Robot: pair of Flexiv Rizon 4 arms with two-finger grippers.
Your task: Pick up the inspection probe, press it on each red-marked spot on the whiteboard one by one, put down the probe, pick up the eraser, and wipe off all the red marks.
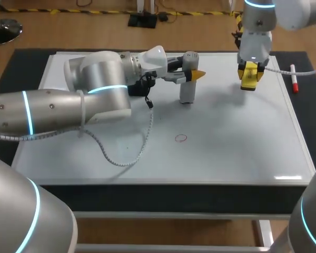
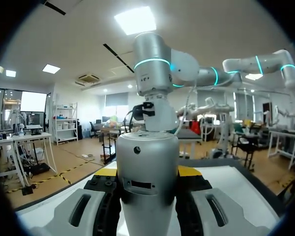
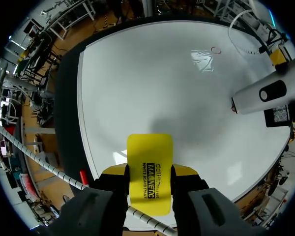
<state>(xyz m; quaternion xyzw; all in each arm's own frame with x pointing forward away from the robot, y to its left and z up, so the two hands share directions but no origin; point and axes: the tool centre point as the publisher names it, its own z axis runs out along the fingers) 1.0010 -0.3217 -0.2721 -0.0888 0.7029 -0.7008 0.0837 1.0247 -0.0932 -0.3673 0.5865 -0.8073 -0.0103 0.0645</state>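
One cylindrical probe (image 2: 147, 182), one flat eraser (image 3: 150, 169)

You are working in a robotics lab, and your own rig shows it. The left arm (image 1: 68, 100) and the right arm (image 1: 263, 16) are grey machine limbs with glowing blue-green rings at the joints. A coiled cable (image 1: 129, 155) trails from the left one. Below your right hand (image 1: 250, 79) a whiteboard (image 1: 226, 158) lies flat on a dark-topped bench (image 1: 147, 191) as a test surface. A red-capped marker (image 1: 294, 78) lies near that hand, just off the board's edge.
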